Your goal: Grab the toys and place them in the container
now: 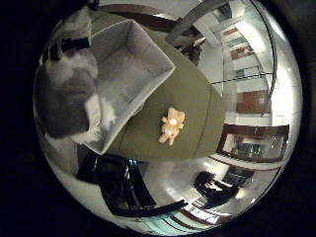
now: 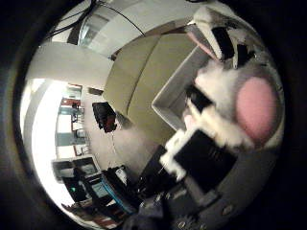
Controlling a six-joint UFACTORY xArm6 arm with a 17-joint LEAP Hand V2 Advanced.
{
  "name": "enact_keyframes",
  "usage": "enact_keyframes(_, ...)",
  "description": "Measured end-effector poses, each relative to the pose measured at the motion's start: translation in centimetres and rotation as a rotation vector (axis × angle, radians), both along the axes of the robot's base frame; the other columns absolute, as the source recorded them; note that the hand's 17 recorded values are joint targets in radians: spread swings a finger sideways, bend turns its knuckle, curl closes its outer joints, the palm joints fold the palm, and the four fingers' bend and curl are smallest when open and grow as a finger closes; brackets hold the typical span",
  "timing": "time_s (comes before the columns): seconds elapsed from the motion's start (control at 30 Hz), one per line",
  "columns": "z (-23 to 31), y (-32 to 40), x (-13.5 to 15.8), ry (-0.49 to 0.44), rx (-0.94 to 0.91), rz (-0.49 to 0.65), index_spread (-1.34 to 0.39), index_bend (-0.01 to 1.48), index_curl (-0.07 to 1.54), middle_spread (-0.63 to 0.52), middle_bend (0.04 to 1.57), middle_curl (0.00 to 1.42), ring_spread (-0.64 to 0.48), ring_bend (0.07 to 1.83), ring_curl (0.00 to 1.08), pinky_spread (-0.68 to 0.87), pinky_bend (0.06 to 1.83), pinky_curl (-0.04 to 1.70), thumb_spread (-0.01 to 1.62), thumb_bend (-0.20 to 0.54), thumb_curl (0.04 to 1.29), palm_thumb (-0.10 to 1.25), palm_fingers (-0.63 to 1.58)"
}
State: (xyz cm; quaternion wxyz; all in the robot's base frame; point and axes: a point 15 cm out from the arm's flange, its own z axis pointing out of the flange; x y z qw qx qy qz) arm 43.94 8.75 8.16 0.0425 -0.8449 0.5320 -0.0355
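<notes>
My hand (image 2: 197, 153) is shut on a grey and white plush toy (image 1: 67, 99) with a pink patch, which fills much of the thumb side view (image 2: 251, 107). Black and white fingers (image 2: 223, 43) curl round it. In the little finger side view the held toy hangs at the near end of a pale grey open container (image 1: 156, 67) on a green table (image 1: 202, 104). A small tan plush toy (image 1: 173, 125) lies on the table beside the container, away from my hand.
The table's edge drops to a shiny floor (image 1: 188, 178). Dark furniture (image 1: 128, 183) stands on the floor by the table, and a dark object (image 2: 103, 115) stands near its far side. Shelves (image 1: 247, 94) line the room.
</notes>
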Motion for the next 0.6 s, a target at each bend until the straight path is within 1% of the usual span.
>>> enact_keyframes(0.03,0.0,-0.1,0.0,0.001,-0.001,0.003,-0.47,0.45,0.74,-0.26,0.96,0.61,-0.23,1.09,0.54,-0.12,1.05,0.64,1.09,-0.033,0.51,0.6,0.32)
enact_keyframes(0.07,-0.1,-0.3,0.0,0.002,-0.001,0.006,-0.47,0.41,0.73,-0.26,0.92,0.6,-0.23,1.09,0.53,-0.09,1.06,0.64,1.1,-0.032,0.5,0.59,0.28)
enact_keyframes(0.13,-0.1,-0.4,0.0,0.002,0.0,0.008,-0.47,0.38,0.67,-0.25,0.86,0.57,-0.2,1.05,0.51,0.03,1.07,0.62,1.12,-0.032,0.45,0.55,0.26)
enact_keyframes(0.17,0.0,-0.5,0.0,0.0,0.0,0.013,-0.47,0.37,0.65,-0.25,0.84,0.57,-0.19,1.05,0.5,0.06,1.07,0.62,1.12,-0.03,0.43,0.53,0.26)
enact_keyframes(0.33,1.2,-1.1,0.6,-0.018,0.002,0.019,-0.44,0.36,0.58,-0.22,0.76,0.53,-0.15,0.99,0.47,0.19,1.02,0.57,1.12,-0.025,0.37,0.5,0.25)
enact_keyframes(0.5,2.8,-3.9,-0.2,0.017,-0.003,-0.001,-0.4,0.35,0.53,-0.15,0.68,0.49,-0.09,0.9,0.42,0.3,0.98,0.52,1.11,-0.025,0.33,0.47,0.2)
enact_keyframes(0.6,3.4,-6.9,-0.7,0.038,-0.005,-0.04,-0.37,0.34,0.5,-0.1,0.61,0.46,-0.02,0.81,0.37,0.36,0.94,0.47,1.1,-0.026,0.31,0.45,0.18)
